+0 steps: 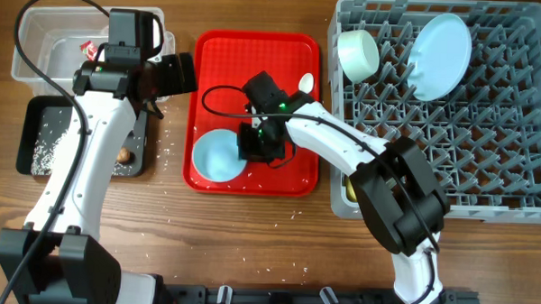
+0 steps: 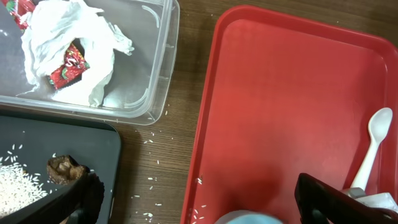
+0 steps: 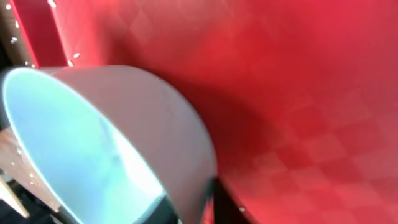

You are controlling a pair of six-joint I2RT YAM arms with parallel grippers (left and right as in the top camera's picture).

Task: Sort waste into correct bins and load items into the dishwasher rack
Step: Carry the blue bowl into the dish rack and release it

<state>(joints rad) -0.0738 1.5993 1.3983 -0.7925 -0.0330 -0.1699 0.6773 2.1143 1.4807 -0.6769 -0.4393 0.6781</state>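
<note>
My right gripper (image 1: 253, 142) is shut on the rim of a pale blue bowl (image 1: 218, 156) on the red tray (image 1: 256, 52). The right wrist view shows the bowl (image 3: 106, 143) tilted, its wall between my fingers (image 3: 193, 205). My left gripper (image 1: 165, 76) is open and empty above the gap between the clear tub (image 1: 40, 27) and the red tray. Its view (image 2: 199, 205) shows wrappers (image 2: 68, 50) in the tub. It also shows a brown lump (image 2: 65, 169) and rice (image 2: 18, 190) in the black tray (image 2: 93, 143). A white spoon (image 1: 305, 82) lies on the red tray. No brown cone shows.
The grey rack (image 1: 487, 160) at the right holds a second bowl (image 1: 358, 54) and the plate (image 1: 439, 55), both on edge. Something yellowish (image 1: 349, 184) shows at the rack's near left corner under my right arm. Rice grains lie scattered on the table (image 2: 155, 180).
</note>
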